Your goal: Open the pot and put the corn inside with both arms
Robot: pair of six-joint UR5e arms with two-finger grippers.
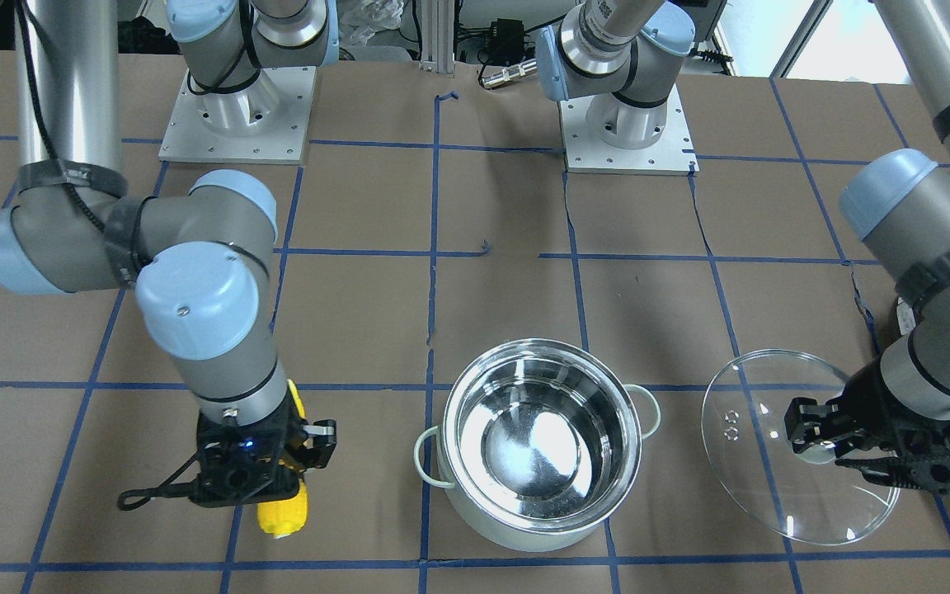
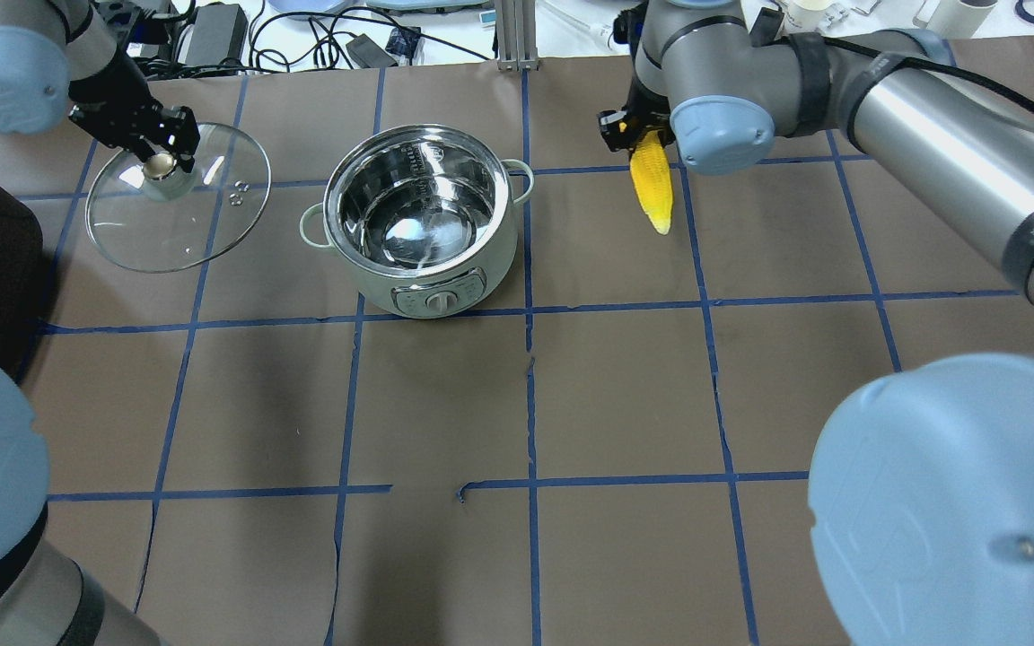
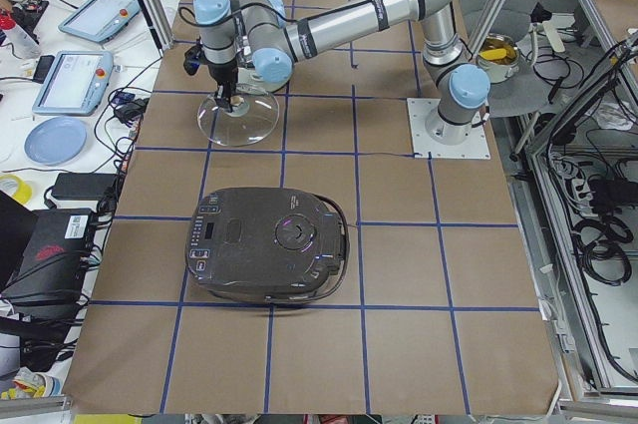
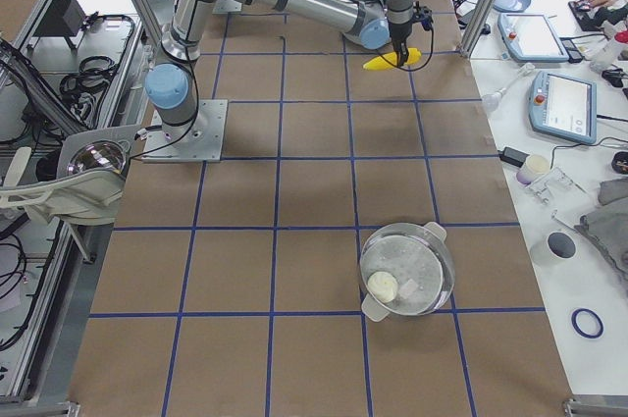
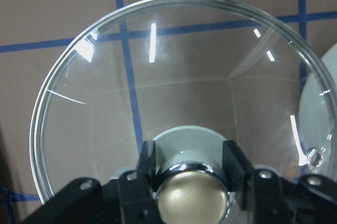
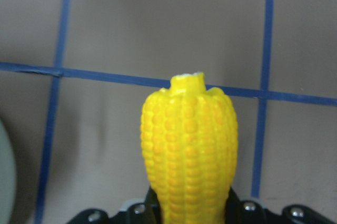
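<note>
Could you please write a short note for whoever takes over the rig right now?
Left gripper: shut on the knob of the glass lid, holding it beside the pot, on the robot's left.
Right gripper: shut on the corn, out on the pot's other side. The corn is clear of the table.
Done: the pot is open and empty, and the corn is gripped.
Left: carry the corn over the pot's rim and release it inside. The lid probably should stay well aside until then.
</note>
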